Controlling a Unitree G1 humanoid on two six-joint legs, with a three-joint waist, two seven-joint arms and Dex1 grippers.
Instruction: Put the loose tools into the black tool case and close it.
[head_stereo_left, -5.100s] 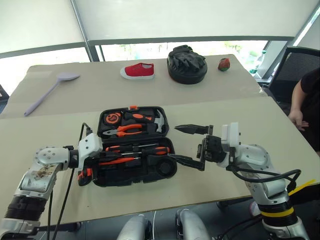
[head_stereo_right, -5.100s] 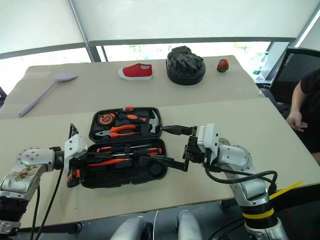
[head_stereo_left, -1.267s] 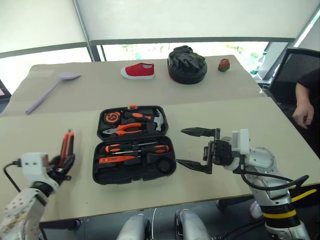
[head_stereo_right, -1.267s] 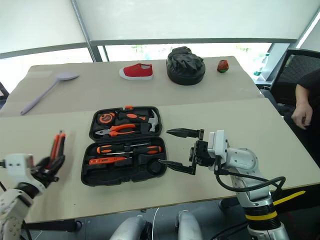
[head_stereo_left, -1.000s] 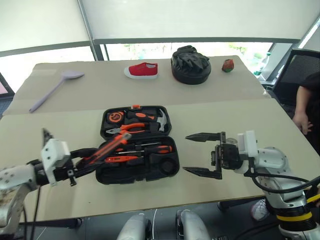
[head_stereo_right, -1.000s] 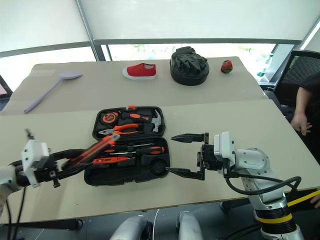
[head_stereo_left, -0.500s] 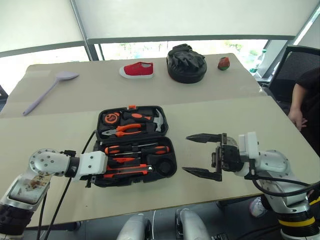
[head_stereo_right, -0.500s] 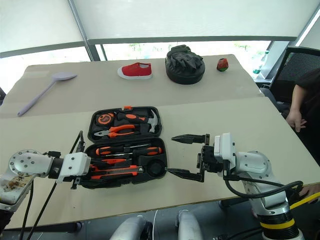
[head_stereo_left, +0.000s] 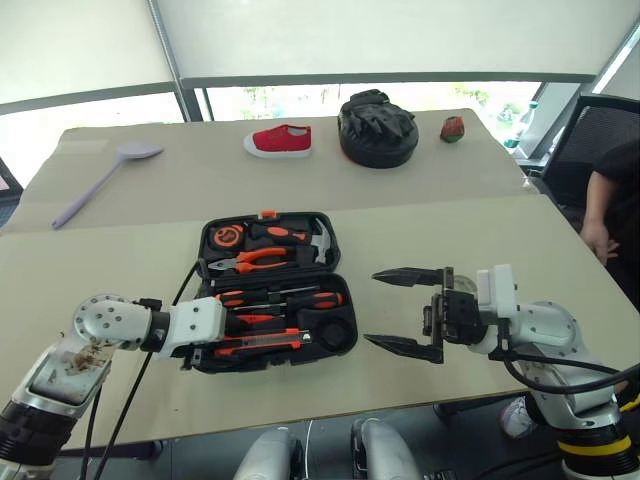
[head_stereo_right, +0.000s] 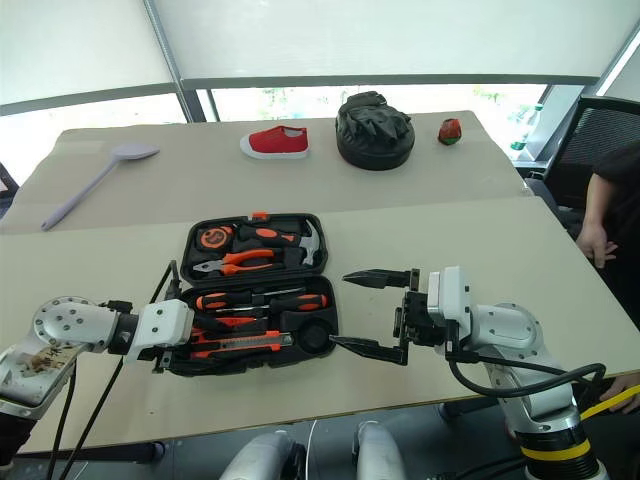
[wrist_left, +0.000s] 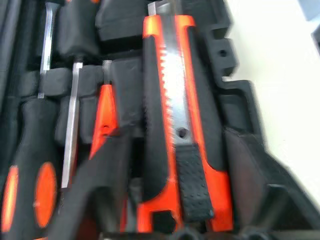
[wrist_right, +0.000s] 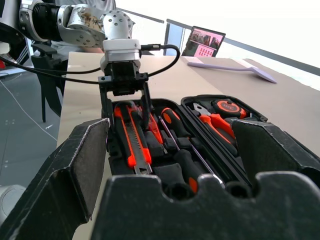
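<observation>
The case (head_stereo_left: 272, 290) lies open at the centre of the frame on the surface (head_stereo_left: 420, 235), its lid half toward the top and its tray half toward the bottom. The knife (head_stereo_left: 262, 344) lies in the tray's lowest slot, its long axis running left to right across the picture, with the screwdrivers (head_stereo_left: 275, 298) parallel just above it.

The left end effector (head_stereo_right: 195, 343) sits at the tray's left end, in line with the knife. Its fingers are parted either side of the knife's near end in the left wrist view, and I cannot tell whether they touch it.

The right end effector (head_stereo_left: 402, 311) hangs spread wide and empty just beside the tray's right edge, pointing left at it. I'd judge the closing move hinges on the lid, which lies up-frame of both; the right one looks slightly better placed.
</observation>
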